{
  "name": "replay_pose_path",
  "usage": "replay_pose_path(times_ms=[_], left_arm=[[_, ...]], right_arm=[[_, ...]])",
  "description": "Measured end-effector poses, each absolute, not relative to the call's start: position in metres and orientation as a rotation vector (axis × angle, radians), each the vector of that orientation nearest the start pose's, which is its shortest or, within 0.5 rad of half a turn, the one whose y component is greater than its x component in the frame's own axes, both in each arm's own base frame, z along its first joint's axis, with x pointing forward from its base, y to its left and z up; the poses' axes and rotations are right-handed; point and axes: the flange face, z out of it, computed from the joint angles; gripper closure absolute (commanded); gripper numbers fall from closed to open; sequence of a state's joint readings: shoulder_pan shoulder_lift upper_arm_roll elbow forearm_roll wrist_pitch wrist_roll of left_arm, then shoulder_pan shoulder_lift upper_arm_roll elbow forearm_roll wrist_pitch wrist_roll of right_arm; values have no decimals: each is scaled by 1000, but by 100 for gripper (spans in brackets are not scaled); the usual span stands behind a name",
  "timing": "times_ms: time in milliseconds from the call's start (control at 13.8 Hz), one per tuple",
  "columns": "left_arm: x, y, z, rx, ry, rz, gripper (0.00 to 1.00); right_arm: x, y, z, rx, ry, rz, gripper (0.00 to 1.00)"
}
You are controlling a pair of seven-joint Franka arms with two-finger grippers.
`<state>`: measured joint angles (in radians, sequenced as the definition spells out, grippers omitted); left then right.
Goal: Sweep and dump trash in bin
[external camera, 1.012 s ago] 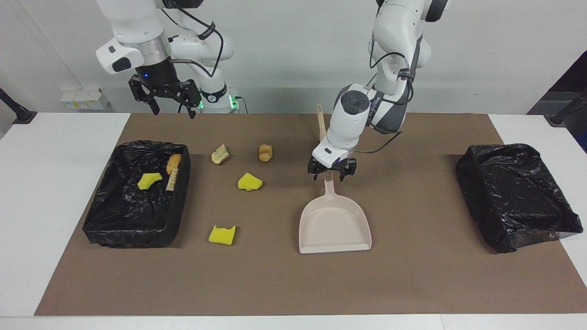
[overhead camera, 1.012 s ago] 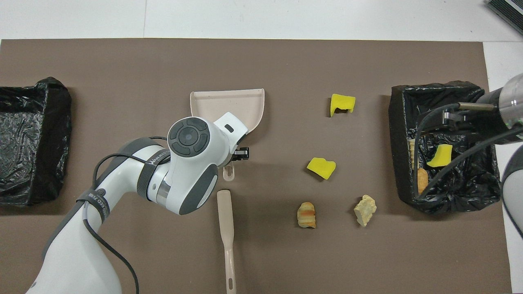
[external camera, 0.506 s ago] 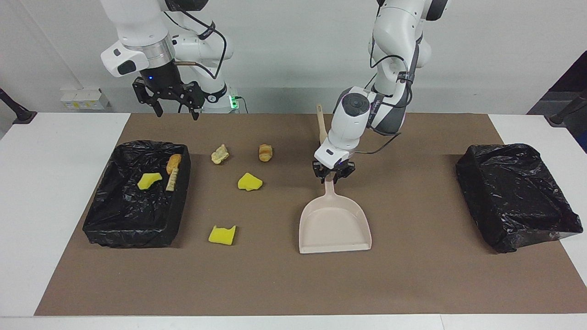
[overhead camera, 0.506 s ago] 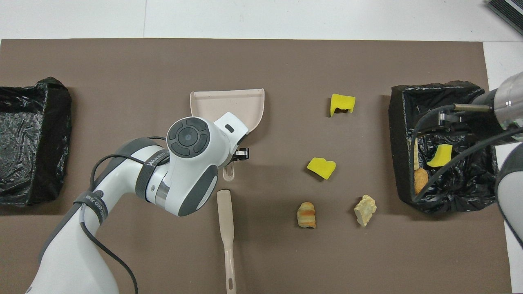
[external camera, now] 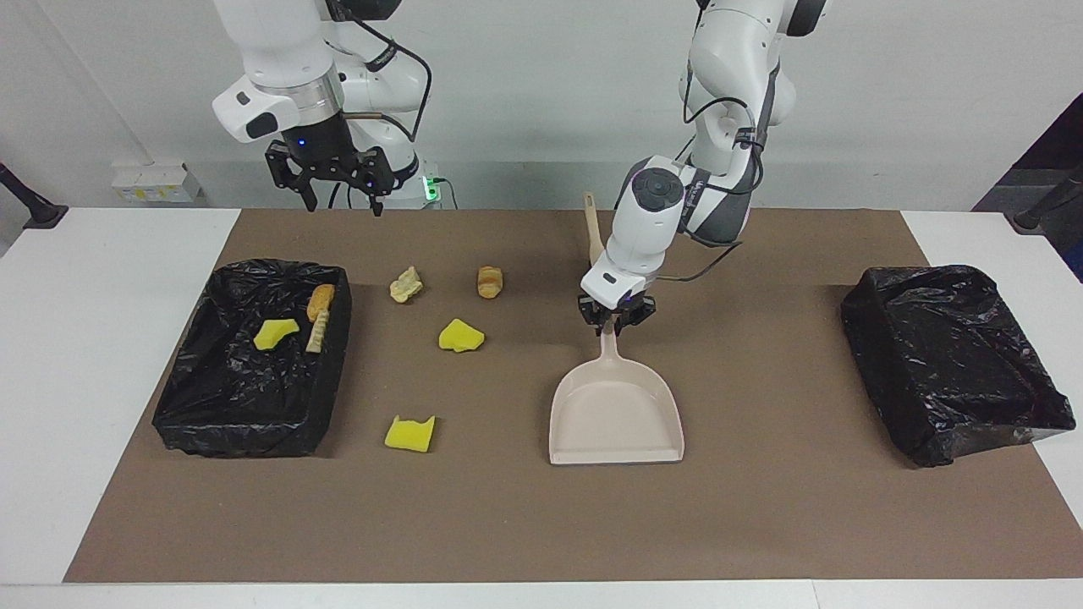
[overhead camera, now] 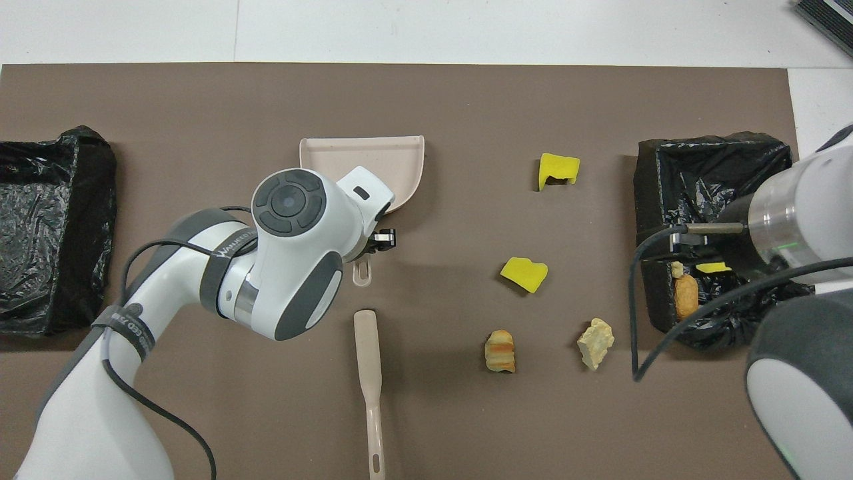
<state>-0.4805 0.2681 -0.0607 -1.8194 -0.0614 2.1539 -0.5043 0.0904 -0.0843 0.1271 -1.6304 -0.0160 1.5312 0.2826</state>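
Note:
My left gripper (external camera: 615,321) is shut on the handle of the beige dustpan (external camera: 616,414), whose pan is just off the brown mat and also shows in the overhead view (overhead camera: 373,157). Two yellow sponge pieces (external camera: 410,433) (external camera: 461,336) and two bread-like chunks (external camera: 490,281) (external camera: 406,284) lie on the mat between the dustpan and the black-lined bin (external camera: 245,414). In that bin lie a yellow piece (external camera: 275,332) and bread pieces (external camera: 320,301). My right gripper (external camera: 340,199) is open and empty, up in the air near that bin.
The beige brush (overhead camera: 370,387) lies on the mat nearer to the robots than the dustpan; its bristles do not show. A second black-lined bin (external camera: 956,364) stands at the left arm's end of the table. The right arm covers part of the first bin (overhead camera: 706,160) in the overhead view.
My left gripper closed on the dustpan handle and the dustpan shifted slightly. My right gripper moved a little and stayed high up near the bin.

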Motion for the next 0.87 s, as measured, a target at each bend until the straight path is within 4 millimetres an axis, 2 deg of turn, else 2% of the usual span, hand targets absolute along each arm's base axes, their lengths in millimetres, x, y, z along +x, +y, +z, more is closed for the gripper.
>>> replay_pose_path(times_ms=[145,289,434,650,867], left_arm=[[562,-301,411,-3235,-55,-63,100],[581,-263,409,-3226,-25,-60,100],[598,-219,407,-3219,50,-63,100],[616,-164,407,-3208,158,-75,100],[631,-110,412,-3174,427,-84,100]], right_arm=[[503,131,634,-3171,81,23,1],[487,169,622,-3179,76,45,5],[464,215,601,-3182,42,45,7],[420,288,556,-3169,46,33,8],[366,365,493,-3148,123,3,8]])
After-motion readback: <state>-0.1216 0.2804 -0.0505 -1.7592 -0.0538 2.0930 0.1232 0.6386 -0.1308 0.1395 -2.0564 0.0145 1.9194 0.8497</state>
